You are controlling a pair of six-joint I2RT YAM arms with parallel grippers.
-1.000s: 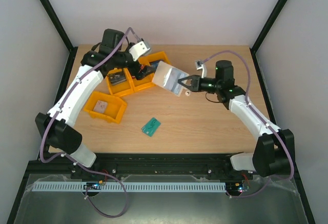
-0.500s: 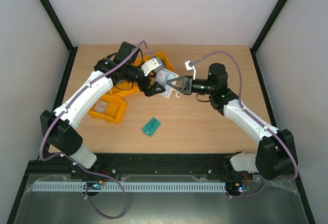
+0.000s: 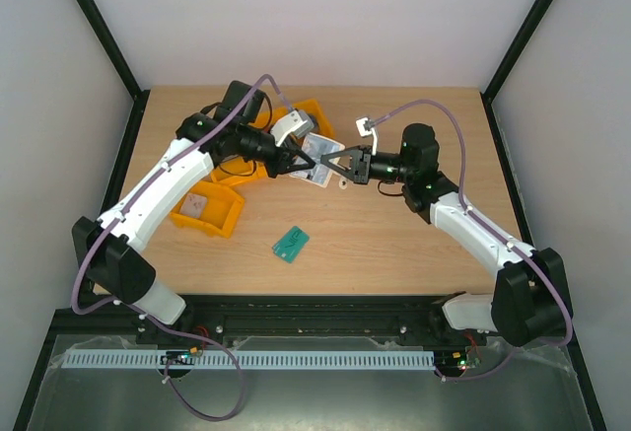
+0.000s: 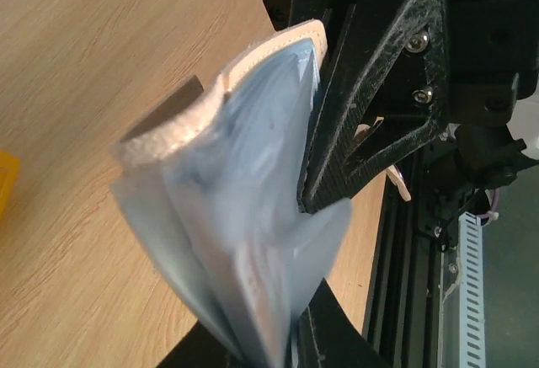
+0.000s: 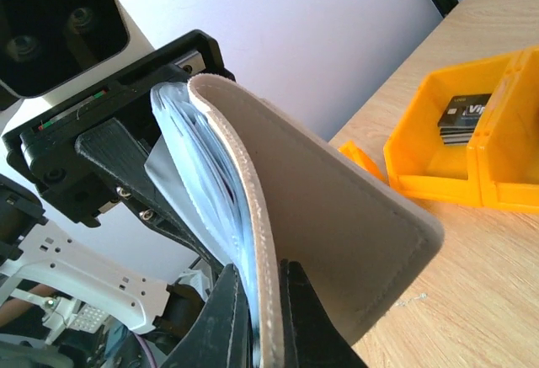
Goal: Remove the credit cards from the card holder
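The card holder hangs above the table between both grippers, folded open. Its beige cover is pinched by my right gripper, which is shut on that flap. Pale blue-grey pocket leaves fan out toward my left gripper, whose jaws are closed on their lower edge. In the top view the left gripper and right gripper almost meet tip to tip. Any credit cards inside the pockets are hidden by the blurred leaves. A dark card lies in a yellow bin.
Joined yellow bins stand behind the left arm, and a separate yellow bin holding a pale card sits to the front left. A teal card lies on the wood near the middle front.
The left arm swung from the bins over to the card holder, and its open jaws closed on the inner leaves. The right gripper carried the holder slightly left and turned it a little.
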